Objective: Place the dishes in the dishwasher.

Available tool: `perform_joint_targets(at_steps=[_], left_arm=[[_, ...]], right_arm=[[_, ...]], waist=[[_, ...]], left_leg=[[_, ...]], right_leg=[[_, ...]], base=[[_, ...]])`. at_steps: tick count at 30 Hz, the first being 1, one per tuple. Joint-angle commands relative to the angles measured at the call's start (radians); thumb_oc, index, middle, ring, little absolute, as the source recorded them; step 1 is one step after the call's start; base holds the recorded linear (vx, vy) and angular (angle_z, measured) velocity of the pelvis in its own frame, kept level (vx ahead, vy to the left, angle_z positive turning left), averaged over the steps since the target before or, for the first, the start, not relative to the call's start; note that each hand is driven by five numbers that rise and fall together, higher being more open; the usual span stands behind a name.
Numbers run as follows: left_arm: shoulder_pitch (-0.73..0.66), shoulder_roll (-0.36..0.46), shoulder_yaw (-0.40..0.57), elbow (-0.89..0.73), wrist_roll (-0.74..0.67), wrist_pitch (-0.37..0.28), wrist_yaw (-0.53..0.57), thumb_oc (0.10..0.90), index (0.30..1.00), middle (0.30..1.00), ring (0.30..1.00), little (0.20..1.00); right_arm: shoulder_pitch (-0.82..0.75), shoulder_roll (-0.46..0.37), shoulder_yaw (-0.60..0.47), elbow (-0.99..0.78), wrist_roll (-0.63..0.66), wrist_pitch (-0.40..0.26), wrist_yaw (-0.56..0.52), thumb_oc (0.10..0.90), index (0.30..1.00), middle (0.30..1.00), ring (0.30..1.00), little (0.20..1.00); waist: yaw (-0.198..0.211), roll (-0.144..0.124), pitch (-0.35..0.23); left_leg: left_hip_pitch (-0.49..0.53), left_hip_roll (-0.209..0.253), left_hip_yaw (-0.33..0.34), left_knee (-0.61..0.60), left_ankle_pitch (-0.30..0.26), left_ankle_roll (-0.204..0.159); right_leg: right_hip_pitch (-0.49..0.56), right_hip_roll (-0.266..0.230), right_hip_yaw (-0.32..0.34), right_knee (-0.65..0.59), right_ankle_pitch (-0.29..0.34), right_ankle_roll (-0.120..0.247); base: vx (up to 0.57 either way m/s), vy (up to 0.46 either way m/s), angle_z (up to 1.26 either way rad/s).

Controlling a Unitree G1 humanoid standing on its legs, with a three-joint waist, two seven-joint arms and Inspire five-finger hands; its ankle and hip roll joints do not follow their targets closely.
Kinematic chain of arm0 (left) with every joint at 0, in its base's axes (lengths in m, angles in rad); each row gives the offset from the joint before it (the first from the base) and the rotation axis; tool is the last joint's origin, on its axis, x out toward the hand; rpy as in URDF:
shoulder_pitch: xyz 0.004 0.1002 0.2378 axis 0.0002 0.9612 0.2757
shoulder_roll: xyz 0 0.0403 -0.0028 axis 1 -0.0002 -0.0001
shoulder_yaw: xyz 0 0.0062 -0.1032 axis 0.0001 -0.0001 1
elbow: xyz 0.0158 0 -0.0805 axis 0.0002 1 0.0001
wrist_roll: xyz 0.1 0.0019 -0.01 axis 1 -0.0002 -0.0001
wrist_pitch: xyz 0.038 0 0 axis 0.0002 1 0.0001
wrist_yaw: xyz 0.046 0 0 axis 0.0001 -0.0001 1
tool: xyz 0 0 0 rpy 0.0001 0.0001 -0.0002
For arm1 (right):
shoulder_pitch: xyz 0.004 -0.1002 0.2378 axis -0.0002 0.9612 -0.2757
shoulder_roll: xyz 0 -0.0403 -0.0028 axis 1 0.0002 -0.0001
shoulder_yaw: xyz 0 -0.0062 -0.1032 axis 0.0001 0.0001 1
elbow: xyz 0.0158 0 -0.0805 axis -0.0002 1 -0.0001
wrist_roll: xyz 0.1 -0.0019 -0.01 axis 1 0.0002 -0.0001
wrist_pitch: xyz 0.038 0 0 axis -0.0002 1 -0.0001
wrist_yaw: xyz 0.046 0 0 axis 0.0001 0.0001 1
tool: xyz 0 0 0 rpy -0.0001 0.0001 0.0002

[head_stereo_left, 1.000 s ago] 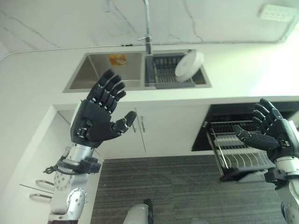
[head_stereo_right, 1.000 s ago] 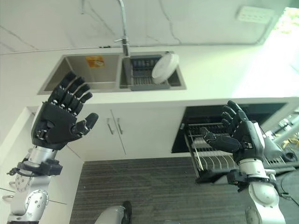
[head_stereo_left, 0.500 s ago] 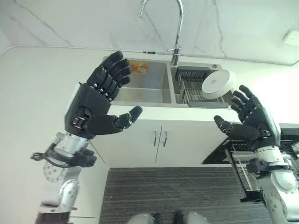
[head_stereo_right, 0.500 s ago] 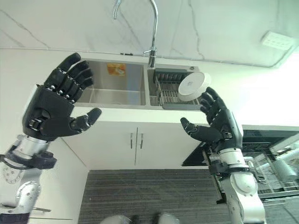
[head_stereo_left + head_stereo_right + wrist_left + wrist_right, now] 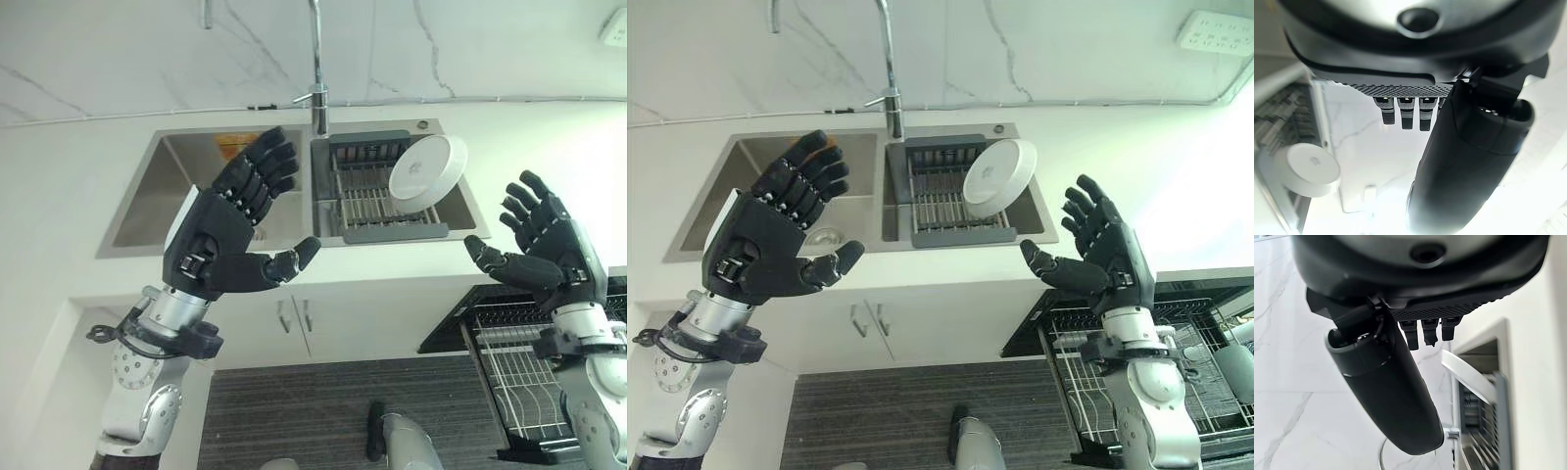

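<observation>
White marble wall behind a pale desk [image 5: 549, 147] with a double sink [image 5: 147, 201]. White plate [image 5: 427, 167] leaning tilted in the dark sink rack [image 5: 367, 201]. Left hand [image 5: 227, 240] and right hand [image 5: 544, 250] raised either side of the rack, fingers spread, both empty. Reach stage, apparently; next, right hand to the plate's rim, then across to the open dishwasher rack [image 5: 1161, 377] below the desk.

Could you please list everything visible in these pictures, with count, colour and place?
Plate: one, white, leaning tilted in the rack in the sink's right basin.
Dish rack: one, dark grey, in the right basin.
Sink: one, steel, two basins, set in the white counter.
Tap: one, chrome, behind the sink.
Dishwasher rack: one, wire, pulled out at lower right.
Cabinet doors: white, below the sink.
Left hand: dark, open, raised.
Right hand: dark, open, raised.
</observation>
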Motion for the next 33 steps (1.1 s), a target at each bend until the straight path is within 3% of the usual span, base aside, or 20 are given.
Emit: perform_joint_targets(at_steps=[1,7,9,11,12,13,16,20,27,31,33], left_arm=[[-0.031,0.033,0.04,-0.09,-0.032,-0.074,-0.003,0.8,0.9,0.9,0.9,0.9],[-0.013,0.02,0.043,-0.077,-0.035,-0.093,-0.007,0.8,0.9,0.9,0.9,0.9],[-0.01,0.008,0.042,-0.074,-0.031,-0.101,-0.006,0.8,0.9,0.9,0.9,0.9],[-0.02,-0.019,0.027,-0.068,-0.022,-0.1,0.0,0.8,0.9,0.9,0.9,0.9],[-0.026,-0.022,0.02,-0.067,-0.023,-0.095,-0.001,0.8,0.9,0.9,0.9,0.9],[-0.034,-0.025,0.004,-0.055,-0.019,-0.102,-0.009,0.8,0.9,0.9,0.9,0.9],[-0.037,-0.019,-0.014,-0.035,-0.011,-0.147,-0.022,0.8,0.9,0.9,0.9,0.9],[-0.098,-0.015,-0.045,0.003,0.013,-0.148,-0.005,0.8,0.9,0.9,0.9,0.9],[-0.114,0.01,-0.047,0.021,0.017,-0.131,0.017,0.8,0.9,0.9,0.9,0.9],[-0.103,0.013,-0.046,0.027,0.006,-0.119,0.008,0.8,0.9,0.9,0.9,0.9],[-0.092,0.016,-0.047,0.031,0.024,-0.134,0.006,0.8,0.9,0.9,0.9,0.9]], right_arm=[[-0.05,-0.016,-0.056,-0.08,0.033,-0.089,-0.004,0.8,0.9,0.9,0.9,0.9],[-0.065,-0.034,-0.04,-0.073,0.139,-0.08,0.064,0.8,0.9,0.9,0.9,0.9],[-0.064,-0.036,-0.041,-0.07,0.181,-0.089,0.074,0.8,0.9,0.9,0.9,0.9],[-0.056,-0.031,-0.045,-0.072,0.208,-0.09,0.1,0.8,0.9,0.9,0.9,0.9],[-0.055,-0.032,-0.046,-0.073,0.211,-0.09,0.096,0.8,0.9,0.9,0.9,0.9],[-0.07,-0.03,-0.029,-0.06,0.194,-0.086,0.092,0.8,0.9,0.9,0.9,0.9],[-0.11,0.003,0.037,-0.028,0.163,-0.107,0.102,0.8,0.9,0.9,0.9,0.9],[-0.116,0.052,0.067,-0.008,0.187,-0.097,0.113,0.8,0.9,0.9,0.9,0.9],[-0.149,0.047,0.056,0.041,0.161,-0.087,0.028,0.8,0.9,0.9,0.9,0.9],[-0.188,0.053,0.053,0.073,0.176,-0.116,-0.028,0.8,0.9,0.9,0.9,0.9],[-0.194,0.064,0.05,0.07,0.193,-0.15,-0.03,0.8,0.9,0.9,0.9,0.9]], waist=[[-0.002,-0.032,-0.125],[-0.001,-0.025,-0.144],[0.005,-0.024,-0.146],[0.007,-0.035,-0.14],[0.01,-0.039,-0.135],[0.014,-0.028,-0.118],[0.028,-0.009,-0.114],[0.022,-0.017,-0.134],[0.031,-0.025,-0.131],[0.046,-0.018,-0.121],[0.045,-0.007,-0.105]], left_leg=[[-0.055,-0.116,0.073,0.028,-0.079,0.145],[-0.027,-0.117,0.07,0.028,-0.063,0.125],[-0.02,-0.126,0.061,0.028,-0.014,0.114],[-0.023,-0.141,0.08,0.028,0.086,0.096],[-0.041,-0.144,0.09,0.028,0.085,0.098],[-0.1,-0.171,0.09,0.028,0.015,0.12],[-0.178,-0.174,0.042,0.028,0.016,0.127],[-0.18,-0.185,0.024,0.028,0.005,0.136],[-0.16,-0.183,0.059,0.028,-0.022,0.159],[-0.159,-0.191,0.032,0.028,-0.023,0.178],[-0.16,-0.196,-0.008,0.028,-0.011,0.189]], right_leg=[[0.081,-0.038,0.041,-0.184,-0.004,0.169],[0.104,-0.002,0.042,-0.184,-0.033,0.132],[0.114,0.011,0.047,-0.184,-0.046,0.118],[0.14,0.019,0.06,-0.184,-0.066,0.096],[0.148,0.015,0.055,-0.184,-0.066,0.096],[0.154,0.021,0.044,-0.184,-0.06,0.114],[0.163,0.046,0.044,-0.184,-0.065,0.126],[0.17,0.03,0.011,-0.184,-0.057,0.135],[0.177,0.006,-0.025,-0.184,-0.051,0.148],[0.213,0.022,-0.05,-0.184,0.004,0.157],[0.229,0.036,-0.018,-0.184,0.058,0.159]], base=[[0.16,-0.258,0.15],[0.08,-0.154,-0.08],[0.08,-0.102,-0.01],[0.06,-0.072,-0.02],[-0.02,0.042,0.08],[-0.04,0.109,0.31],[-0.03,0.185,0.33],[0.01,0.192,-0.26],[0.01,0.1,-0.05],[0.03,0.08,0.02],[0.03,-0.033,-0.03]])
